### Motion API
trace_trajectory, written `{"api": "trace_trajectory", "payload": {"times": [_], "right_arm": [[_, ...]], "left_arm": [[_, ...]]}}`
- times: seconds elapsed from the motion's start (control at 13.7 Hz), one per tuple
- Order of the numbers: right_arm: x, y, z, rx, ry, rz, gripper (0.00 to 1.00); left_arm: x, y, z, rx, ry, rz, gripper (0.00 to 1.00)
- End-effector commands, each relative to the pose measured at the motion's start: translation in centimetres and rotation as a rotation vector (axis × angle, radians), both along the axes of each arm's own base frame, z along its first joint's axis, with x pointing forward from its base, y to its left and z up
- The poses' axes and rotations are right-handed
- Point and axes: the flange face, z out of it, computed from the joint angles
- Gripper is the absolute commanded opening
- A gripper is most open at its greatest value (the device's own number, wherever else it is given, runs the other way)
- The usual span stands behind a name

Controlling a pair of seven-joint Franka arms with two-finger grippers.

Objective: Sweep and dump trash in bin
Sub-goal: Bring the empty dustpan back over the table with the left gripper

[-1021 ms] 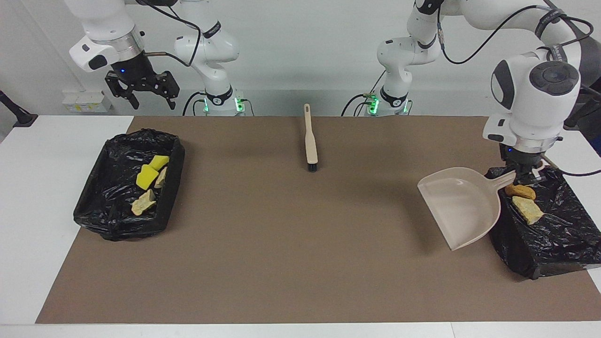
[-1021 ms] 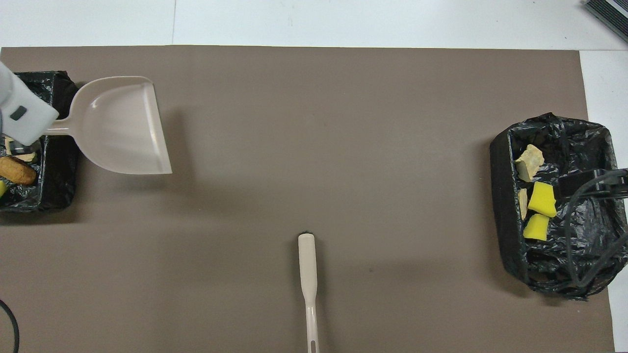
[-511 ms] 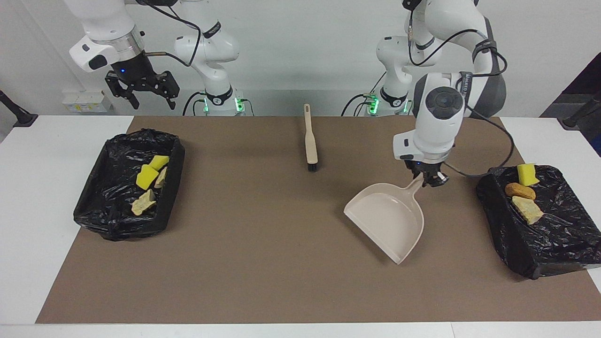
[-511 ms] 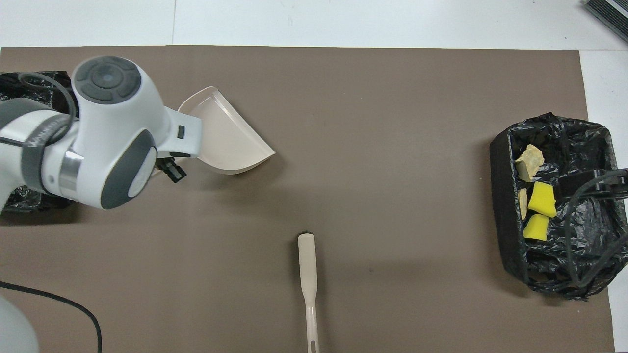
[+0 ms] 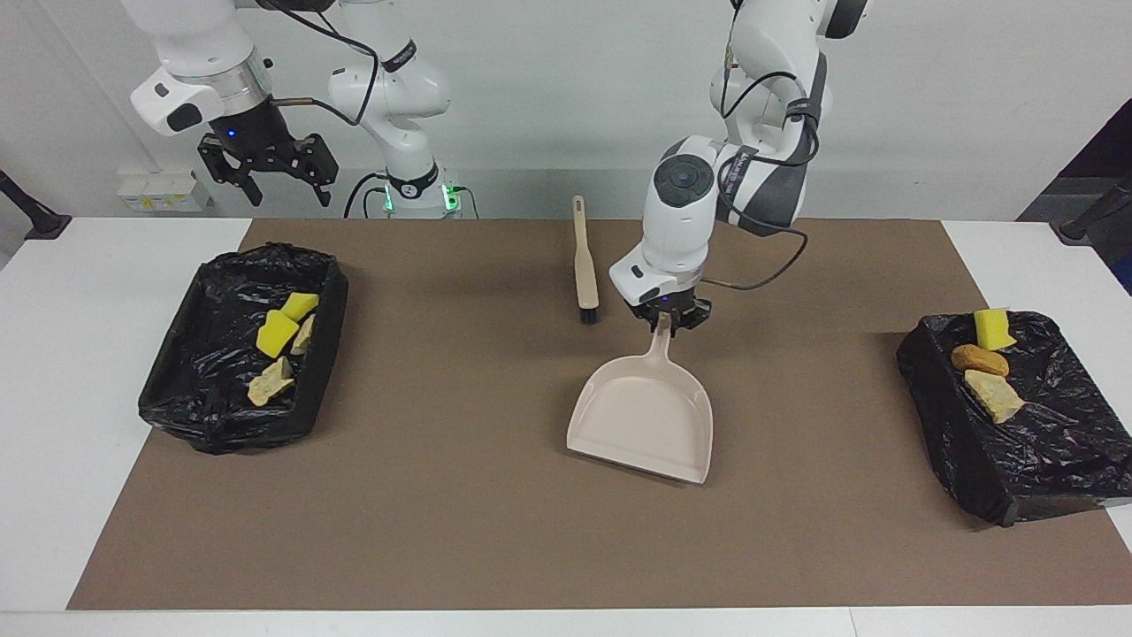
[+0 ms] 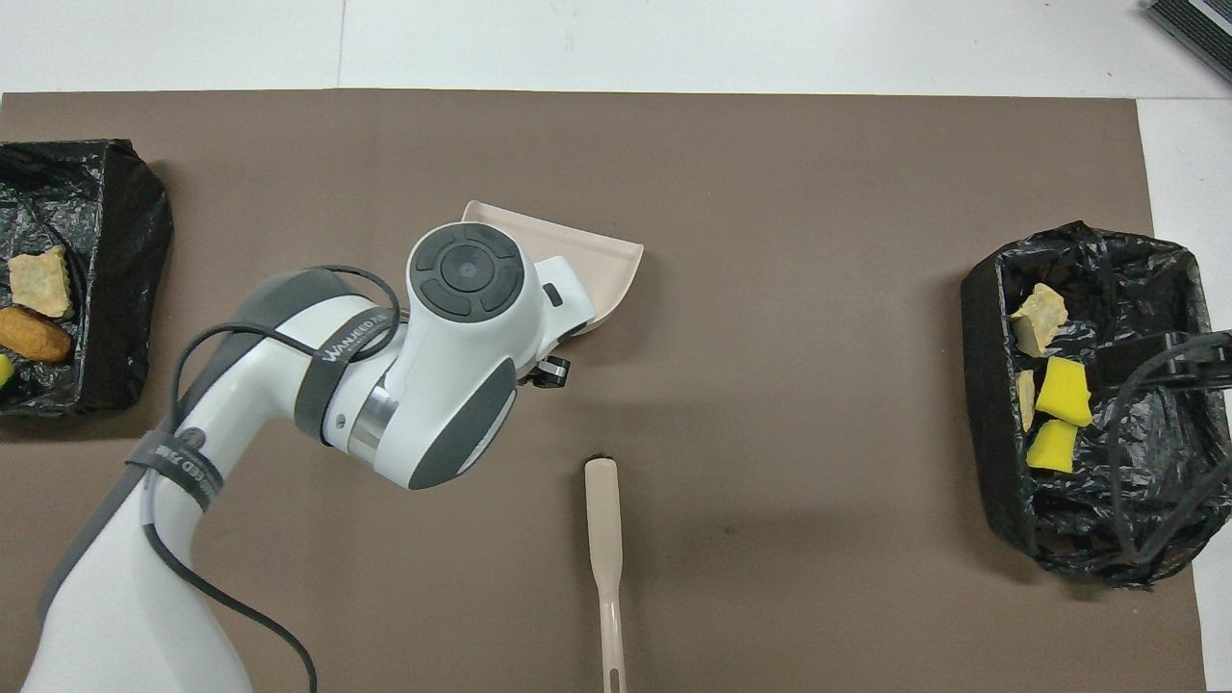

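My left gripper (image 5: 665,320) is shut on the handle of the empty beige dustpan (image 5: 641,416), which is low over the middle of the mat with its mouth pointing away from the robots. In the overhead view my arm covers most of the dustpan (image 6: 587,252). The beige brush (image 5: 584,257) lies on the mat beside the gripper, also seen from overhead (image 6: 603,539). The trash lies in two black-lined bins: yellow sponge chunks (image 5: 277,332) and bread lumps (image 5: 270,382) at the right arm's end, a sponge chunk (image 5: 993,327) and lumps (image 5: 979,359) at the left arm's end. My right gripper (image 5: 265,168) waits open, raised by its bin.
The bin at the right arm's end (image 5: 190,402) and the bin at the left arm's end (image 5: 1035,460) stand at the two ends of the brown mat (image 5: 460,531). White table borders the mat. A cable hangs over the right arm's bin (image 6: 1145,462).
My left arm has carried the dustpan from the bin at its end of the table to the middle of the mat, turning its mouth away from the robots. The right arm has not moved.
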Motion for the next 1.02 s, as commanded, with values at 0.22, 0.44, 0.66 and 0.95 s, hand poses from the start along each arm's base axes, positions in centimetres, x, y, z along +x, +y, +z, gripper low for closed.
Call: {"api": "trace_trajectory", "payload": {"times": [0.22,0.44,0.66,0.95], "right_arm": [[-0.5,-0.3,0.1,0.02,-0.004,0.023,1.0],[-0.5,-0.3,0.1,0.02,-0.004,0.023,1.0],[-0.5,-0.3,0.1,0.02,-0.004,0.023,1.0],[-0.5,-0.3,0.1,0.02,-0.004,0.021,1.0]], "left_arm": [[-1.2,-4.4,-2.5,-0.113,-0.01,0.175,0.0],[-2.2,-6.4,-4.4,-0.109,-0.005,0.2,0.0],[-2.1,-5.6,-4.0,-0.095,0.008,0.173,1.0],[-0.1,-1.3,0.2,-0.071,0.035,0.179,1.0]]}}
